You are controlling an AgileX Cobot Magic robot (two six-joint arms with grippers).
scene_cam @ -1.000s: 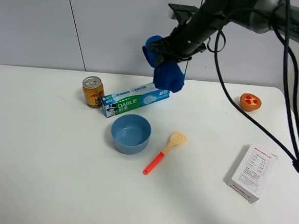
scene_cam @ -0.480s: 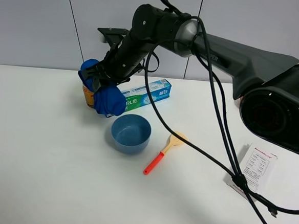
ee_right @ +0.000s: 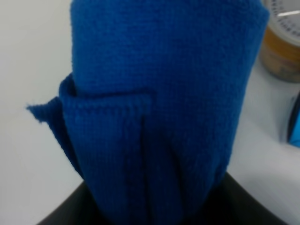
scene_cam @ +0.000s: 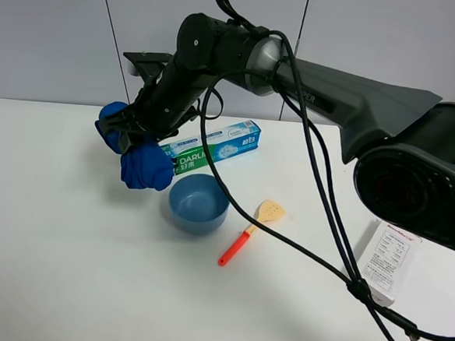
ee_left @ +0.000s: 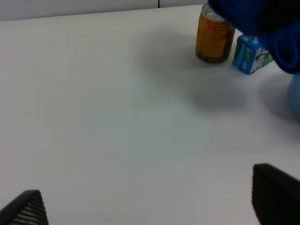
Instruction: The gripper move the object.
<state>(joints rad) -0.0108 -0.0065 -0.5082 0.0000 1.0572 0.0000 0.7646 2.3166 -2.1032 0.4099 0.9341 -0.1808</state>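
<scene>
Cloth (scene_cam: pixel 146 167) is in my right gripper (scene_cam: pixel 128 137), and the claw is closed tight on its middle. In the high view that claw sits left of the middle of the frame. It is at the end of my long dark arm (scene_cam: pixel 217 45), which reaches over from the right side. The deep blue cloth is up in the air and does not touch the table (scene_cam: pixel 58 252). It is folded over my claw, so one lump sticks out to the left and a bigger lump hangs down to the right. Its long way runs on a slant, from upper left to lower right in that view. In my right wrist view the cloth (ee_right: pixel 159 108) fills the middle of the frame, and I can see parts of my own fingers at the bottom, on both sides of it.

Just right of the hanging lump is the light blue bowl (scene_cam: pixel 199 204). It is close, but I do not think they touch. Behind the cloth lies the toothpaste box (scene_cam: pixel 217 145). The can (ee_left: pixel 214 40) shows in my left wrist view, next to the end of that box (ee_left: pixel 251 58).

My left gripper (ee_left: pixel 150 206) is spread wide and holds nothing. From it, the cloth (ee_left: pixel 262 18) is far off in the upper right corner of the frame. So my right arm is the one to do the job. I think the next move is down. Bare table lies under the cloth and to its left. I should stay off the bowl rim.
</scene>
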